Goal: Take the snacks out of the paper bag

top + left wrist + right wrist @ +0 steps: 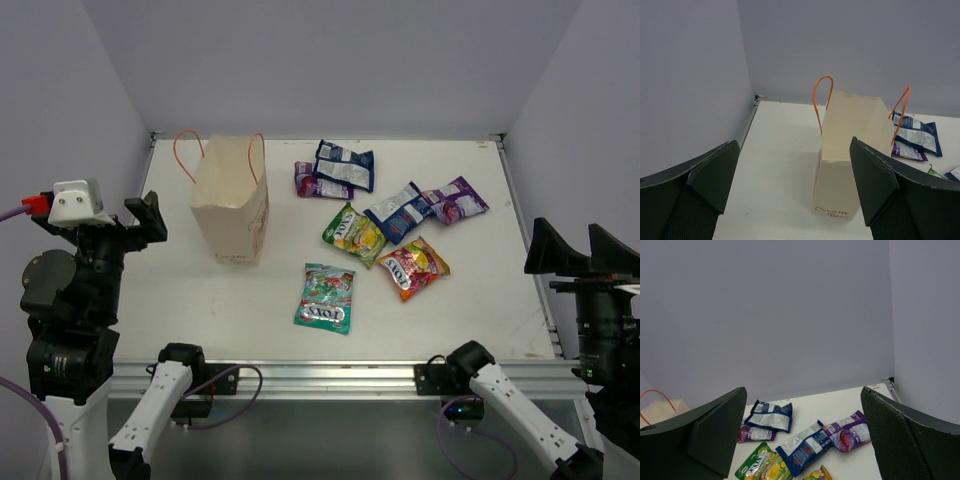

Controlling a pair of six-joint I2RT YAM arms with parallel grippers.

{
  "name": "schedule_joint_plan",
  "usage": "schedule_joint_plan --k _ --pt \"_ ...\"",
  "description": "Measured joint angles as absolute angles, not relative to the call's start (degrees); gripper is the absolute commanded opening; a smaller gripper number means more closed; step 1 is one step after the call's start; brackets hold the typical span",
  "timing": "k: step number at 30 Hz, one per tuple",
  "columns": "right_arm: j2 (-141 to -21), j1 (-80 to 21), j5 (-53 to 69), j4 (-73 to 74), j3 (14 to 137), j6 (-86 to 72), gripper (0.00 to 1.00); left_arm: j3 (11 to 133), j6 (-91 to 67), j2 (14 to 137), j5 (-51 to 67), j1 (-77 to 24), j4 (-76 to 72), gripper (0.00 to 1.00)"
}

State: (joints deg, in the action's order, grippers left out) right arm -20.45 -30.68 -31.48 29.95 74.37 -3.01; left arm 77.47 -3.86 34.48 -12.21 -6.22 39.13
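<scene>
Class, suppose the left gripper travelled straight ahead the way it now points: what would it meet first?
Probably the grey back wall, standing upright ahead of the left gripper, jaws open; nothing shows nearer at that height, though depth is unclear.

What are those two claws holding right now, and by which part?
Nothing is held. The left gripper and the right gripper both hang open and empty, apart from the paper bag and the snacks.

1. The paper bag's [232,205] inside is being hidden by its own walls.
2. A purple packet [308,183] is being partly covered by a blue-white packet [345,165].
3. An orange-red packet [816,474] is being cut off by the right wrist view's lower edge.
4. The lettering [832,212] on the bag is being blurred, perhaps two words.
</scene>
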Motion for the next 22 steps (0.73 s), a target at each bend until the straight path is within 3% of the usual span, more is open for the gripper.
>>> schedule_joint_plan --k 22 --pt "-14.11 -30.68 -28.91 30.37 72.64 1.13 0.99 77.95 -3.88 34.44 -13.17 -6.94 39.88 1.00"
